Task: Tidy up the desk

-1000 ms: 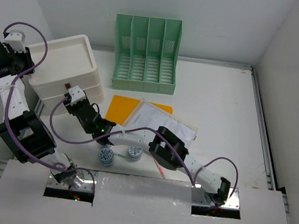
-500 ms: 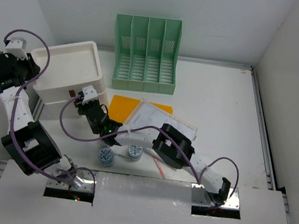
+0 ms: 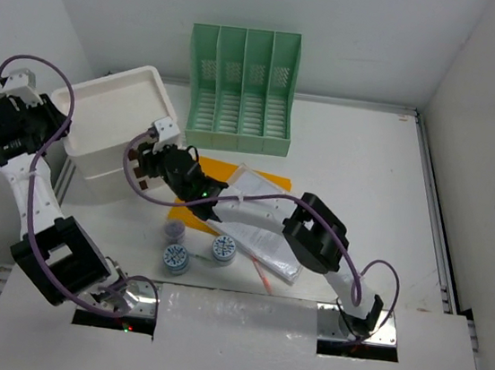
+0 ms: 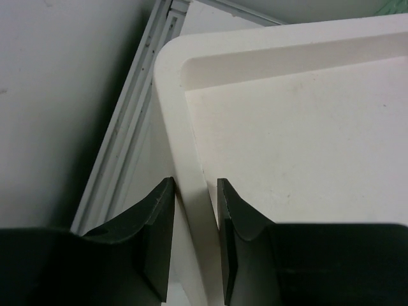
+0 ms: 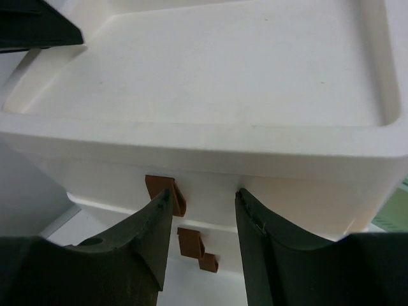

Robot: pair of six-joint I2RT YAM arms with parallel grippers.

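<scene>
Left tool (image 4: pixel 194 191) seemingly pinching drawer box (image 4: pixel 299 140) rim near corner.

On the tabletop (image 3: pixel 365 181), the drawer box (image 3: pixel 110 123) sat at the upper left of the frame, with the file rack (image 3: pixel 242 85) to its right (against the back wall). Papers (image 3: pixel 258 245) lay at centre, below the rack, and three small tubs (image 3: pixel 175 258) lay to their lower left.

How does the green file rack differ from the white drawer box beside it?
The green file rack is mint green, the white drawer box white. The rack has upright dividers making four slots; the box has one shallow tray on top. Nothing touches the rack; the left gripper pinches the box's rim between its fingers. Both stand on the far side of the desk.
</scene>
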